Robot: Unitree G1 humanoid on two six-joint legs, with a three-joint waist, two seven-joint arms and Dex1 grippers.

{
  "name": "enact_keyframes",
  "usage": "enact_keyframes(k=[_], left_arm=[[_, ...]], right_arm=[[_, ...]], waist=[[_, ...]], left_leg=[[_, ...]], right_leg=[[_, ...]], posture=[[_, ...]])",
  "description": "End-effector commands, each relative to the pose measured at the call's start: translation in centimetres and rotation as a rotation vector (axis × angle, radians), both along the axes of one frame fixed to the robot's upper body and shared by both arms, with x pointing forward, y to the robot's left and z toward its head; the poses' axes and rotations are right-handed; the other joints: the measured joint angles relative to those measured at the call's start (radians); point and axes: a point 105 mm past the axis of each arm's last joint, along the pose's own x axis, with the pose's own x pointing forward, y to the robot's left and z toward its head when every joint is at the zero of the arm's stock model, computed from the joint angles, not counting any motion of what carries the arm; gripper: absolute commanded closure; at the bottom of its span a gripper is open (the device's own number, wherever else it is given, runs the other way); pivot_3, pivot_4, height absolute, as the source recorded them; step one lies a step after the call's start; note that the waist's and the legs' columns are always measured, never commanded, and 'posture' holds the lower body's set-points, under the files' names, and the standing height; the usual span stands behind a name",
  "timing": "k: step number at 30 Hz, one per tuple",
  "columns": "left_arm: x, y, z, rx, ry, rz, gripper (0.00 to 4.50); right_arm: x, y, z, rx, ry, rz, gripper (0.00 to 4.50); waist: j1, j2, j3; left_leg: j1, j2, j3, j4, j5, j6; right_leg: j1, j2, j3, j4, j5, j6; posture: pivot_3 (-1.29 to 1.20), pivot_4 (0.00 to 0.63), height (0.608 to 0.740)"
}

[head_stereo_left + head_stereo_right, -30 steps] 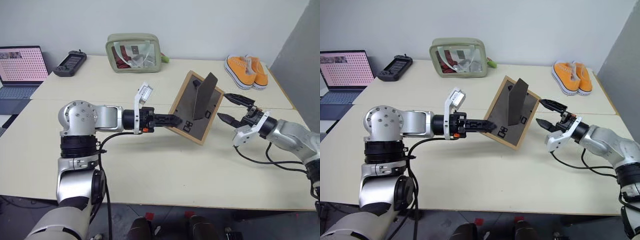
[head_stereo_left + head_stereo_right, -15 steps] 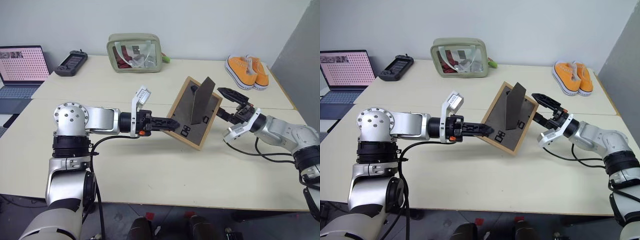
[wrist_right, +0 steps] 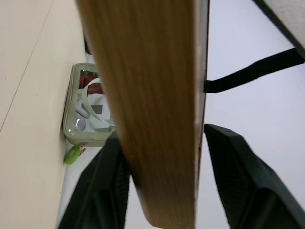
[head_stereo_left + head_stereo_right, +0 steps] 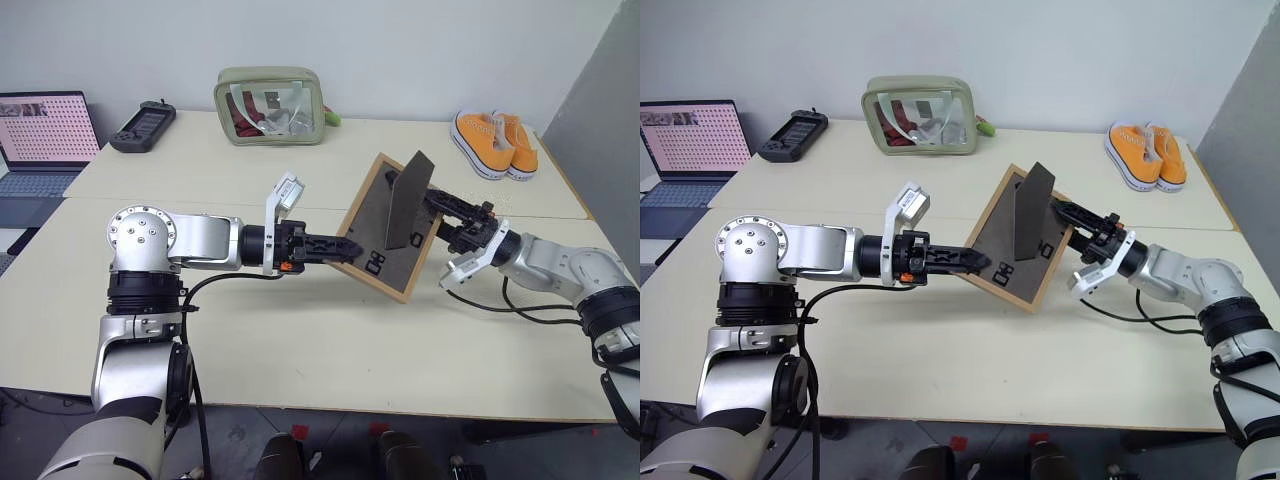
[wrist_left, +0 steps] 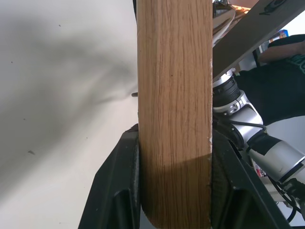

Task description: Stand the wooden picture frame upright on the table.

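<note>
The table is pale cream, seamed across its middle, and stands before a plain white wall. At its far edge, behind the wooden picture frame, sit a green pouch, a black controller, a laptop and orange shoes. The frame is held tilted above the table's middle, dark back panel up, its stand folded out. The left hand reaches level from the frame's left and is clamped on its near-left edge. The right hand comes from the frame's right, fingers straddling its right edge, closing on it.
</note>
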Motion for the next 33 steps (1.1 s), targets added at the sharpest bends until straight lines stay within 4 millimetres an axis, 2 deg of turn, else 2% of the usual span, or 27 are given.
enact_keyframes(k=[1, 9, 16, 33], left_arm=[[-0.3, -0.2, 1.1, -0.006, -0.038, -0.016, 3.22], [0.4, 0.7, 0.4, 0.014, 0.02, 0.017, 3.22], [-0.1, 1.1, 0.3, 0.046, 0.031, -0.012, 3.22], [0.0, 0.9, 0.3, 0.045, 0.008, 0.007, 3.22]], right_arm=[[-0.2, 0.2, 1.9, 0.022, -0.057, 0.023, 2.91], [-1.0, 0.2, 3.0, -0.018, -0.092, 0.075, 3.17], [-2.7, 0.6, 1.8, -0.096, -0.035, 0.167, 3.19], [-2.5, 1.2, 1.8, -0.056, -0.022, 0.154, 3.2]], waist=[[0.0, 0.0, 0.0], [0.0, 0.0, 0.0], [-0.002, 0.0, 0.0], [-0.002, 0.0, 0.0]], left_leg=[[0.0, 0.0, 0.0, 0.0, 0.0, 0.0], [0.0, -0.001, 0.0, 0.001, 0.0, 0.0], [0.001, -0.001, 0.0, 0.001, 0.0, 0.0], [0.001, -0.001, -0.001, 0.001, 0.0, 0.0]], right_leg=[[0.0, 0.0, 0.0, 0.0, 0.0, 0.0], [0.0, 0.0, 0.0, 0.001, 0.0, 0.0], [0.0, 0.0, 0.0, 0.002, 0.0, 0.0], [0.0, 0.0, 0.0, 0.004, 0.0, 0.0]], posture=[[0.0, 0.15, 0.74], [0.0, 0.15, 0.74], [0.0, 0.15, 0.74], [0.0, 0.15, 0.74]])
